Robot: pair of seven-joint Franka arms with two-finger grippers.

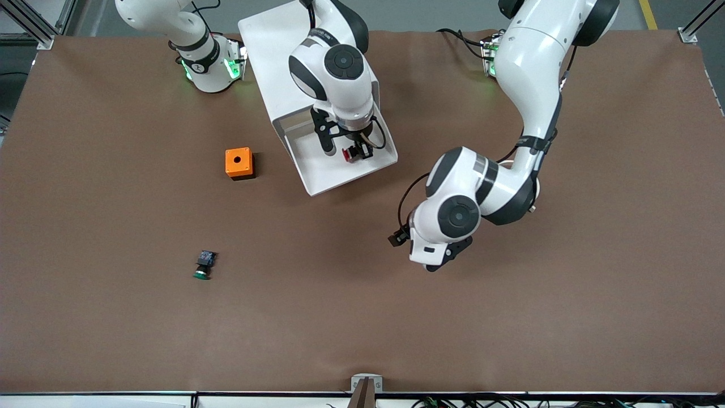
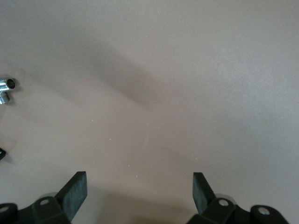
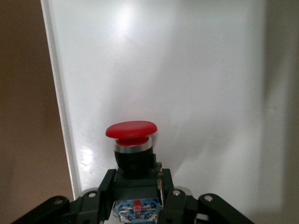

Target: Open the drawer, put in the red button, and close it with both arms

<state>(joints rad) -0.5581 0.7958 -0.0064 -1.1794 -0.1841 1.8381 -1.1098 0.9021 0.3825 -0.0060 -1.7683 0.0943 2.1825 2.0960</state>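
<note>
Right gripper (image 3: 136,193) fingers (image 3: 106,184) flanking red button (image 3: 131,129), button body between them, inside open white drawer (image 1: 317,178). Left gripper (image 2: 139,193) fingers (image 2: 74,191) standing wide apart, empty, hovering over bare table (image 1: 510,317). Orange box (image 1: 239,163) lying beside drawer; green button (image 1: 203,266) lying nearer camera.

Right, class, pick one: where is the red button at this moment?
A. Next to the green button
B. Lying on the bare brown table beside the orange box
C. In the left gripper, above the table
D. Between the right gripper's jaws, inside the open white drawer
D: the red button sits between the jaws of the right gripper, inside the open white drawer.
</note>
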